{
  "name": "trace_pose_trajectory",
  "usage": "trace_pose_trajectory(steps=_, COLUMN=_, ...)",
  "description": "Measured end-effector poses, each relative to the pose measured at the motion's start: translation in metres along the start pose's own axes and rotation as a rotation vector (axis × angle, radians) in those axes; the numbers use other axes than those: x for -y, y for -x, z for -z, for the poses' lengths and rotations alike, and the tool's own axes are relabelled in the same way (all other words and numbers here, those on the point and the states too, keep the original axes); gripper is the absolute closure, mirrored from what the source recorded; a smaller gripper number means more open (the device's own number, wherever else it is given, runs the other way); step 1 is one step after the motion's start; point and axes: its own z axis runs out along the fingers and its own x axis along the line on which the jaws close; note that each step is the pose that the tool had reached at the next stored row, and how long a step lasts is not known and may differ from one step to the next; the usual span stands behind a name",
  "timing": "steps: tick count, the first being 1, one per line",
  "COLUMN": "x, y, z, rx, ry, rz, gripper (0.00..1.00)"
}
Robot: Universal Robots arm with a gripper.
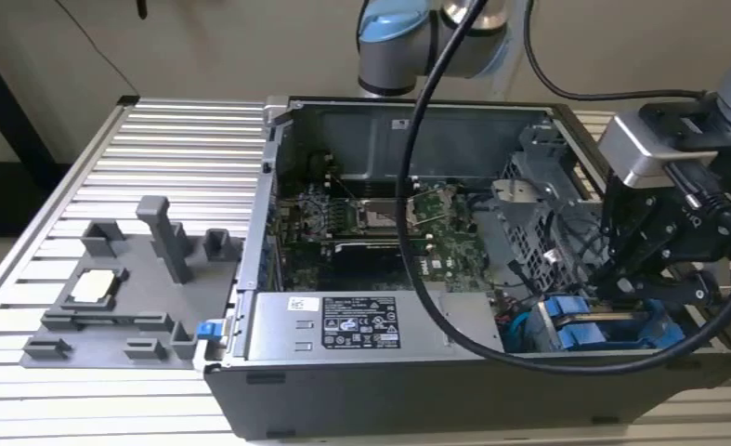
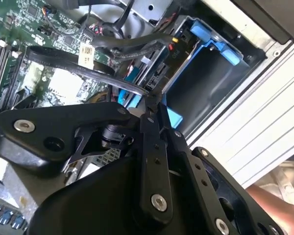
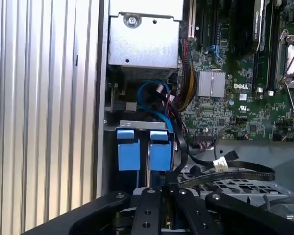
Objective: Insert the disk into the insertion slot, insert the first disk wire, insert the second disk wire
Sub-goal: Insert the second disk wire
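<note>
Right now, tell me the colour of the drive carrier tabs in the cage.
Bright blue: the two carrier tabs sit side by side, clearest in the first wrist view.

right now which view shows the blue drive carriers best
The first wrist view: both blue drive carriers sit side by side, facing the camera. The exterior view shows them small, below the gripper. The second wrist view shows one blue frame at an angle.

matt black gripper (image 1: 616, 290), bright blue plastic carrier frame (image 3: 129, 151), ribbed metal table (image 1: 154, 167).
</note>
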Motion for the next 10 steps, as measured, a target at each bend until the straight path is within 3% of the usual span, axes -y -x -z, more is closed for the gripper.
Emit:
trace_pose_trajectory(steps=5, x=0.0013, y=-0.0038, z=-0.003, rx=0.0495, ry=-0.0022, rz=0.0, gripper=0.84)
trace_pose_trajectory(steps=6, x=0.0017, y=-0.0046, z=-0.0037, rx=0.0551, ry=-0.0025, rz=-0.001, gripper=0.84)
trace_pose_trajectory(steps=10, x=0.0048, y=-0.0063, z=-0.0057, rx=0.0568, ry=-0.0028, rz=-0.003, gripper=0.84)
